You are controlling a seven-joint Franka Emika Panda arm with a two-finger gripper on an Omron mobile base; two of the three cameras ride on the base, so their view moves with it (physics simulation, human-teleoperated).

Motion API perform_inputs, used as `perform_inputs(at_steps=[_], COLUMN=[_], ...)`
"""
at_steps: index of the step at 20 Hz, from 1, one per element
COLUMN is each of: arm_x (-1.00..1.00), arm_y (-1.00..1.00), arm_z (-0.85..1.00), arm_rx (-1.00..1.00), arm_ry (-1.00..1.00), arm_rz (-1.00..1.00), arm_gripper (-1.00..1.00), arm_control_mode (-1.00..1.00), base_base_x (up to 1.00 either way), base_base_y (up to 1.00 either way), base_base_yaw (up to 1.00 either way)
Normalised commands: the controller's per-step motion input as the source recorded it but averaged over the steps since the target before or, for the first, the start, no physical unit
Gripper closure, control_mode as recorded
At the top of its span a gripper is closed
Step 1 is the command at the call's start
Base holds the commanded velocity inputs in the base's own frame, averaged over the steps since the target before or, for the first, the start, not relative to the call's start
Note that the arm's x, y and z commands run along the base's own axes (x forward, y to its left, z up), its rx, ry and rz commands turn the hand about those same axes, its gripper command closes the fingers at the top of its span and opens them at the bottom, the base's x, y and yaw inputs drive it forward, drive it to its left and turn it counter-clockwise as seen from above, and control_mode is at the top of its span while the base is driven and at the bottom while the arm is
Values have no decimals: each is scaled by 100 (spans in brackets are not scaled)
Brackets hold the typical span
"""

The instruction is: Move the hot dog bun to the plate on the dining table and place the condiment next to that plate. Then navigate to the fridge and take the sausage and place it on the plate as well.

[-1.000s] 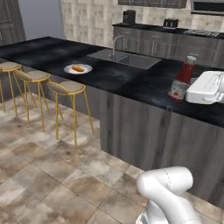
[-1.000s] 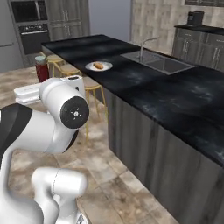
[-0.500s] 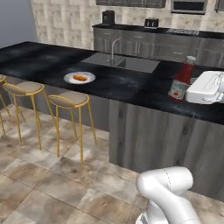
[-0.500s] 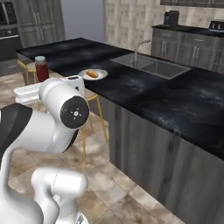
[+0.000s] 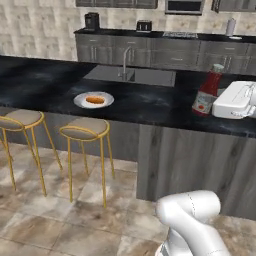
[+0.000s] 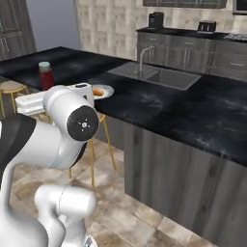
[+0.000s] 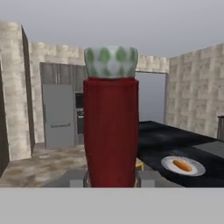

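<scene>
Left base view shows the hot dog bun [image 5: 95,100] already resting on the plate [image 5: 80,101] on the dining table [image 5: 40,85], so the first step appears complete. The condiment [image 5: 206,90] is clamped upright between the jaws of the gripper [image 7: 111,177], held over the floor in front of the table well apart from the plate. Setting it beside the plate and fetching the sausage from the fridge [image 7: 58,116] remain outstanding.
</scene>
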Motion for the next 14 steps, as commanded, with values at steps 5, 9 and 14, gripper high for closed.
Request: perform_inputs(at_steps=[5, 9, 14], arm_x=[0, 0, 0], arm_y=[0, 0, 0], arm_z=[0, 0, 0], arm_rx=[0, 0, 0], arm_ry=[0, 0, 0], arm_rz=[0, 0, 0], arm_gripper=[100, 100, 100], arm_control_mode=[100, 100, 100], base_base_x=[54, 53, 48], base_base_y=[100, 100, 99], base_base_yaw=[-41, -45, -50])
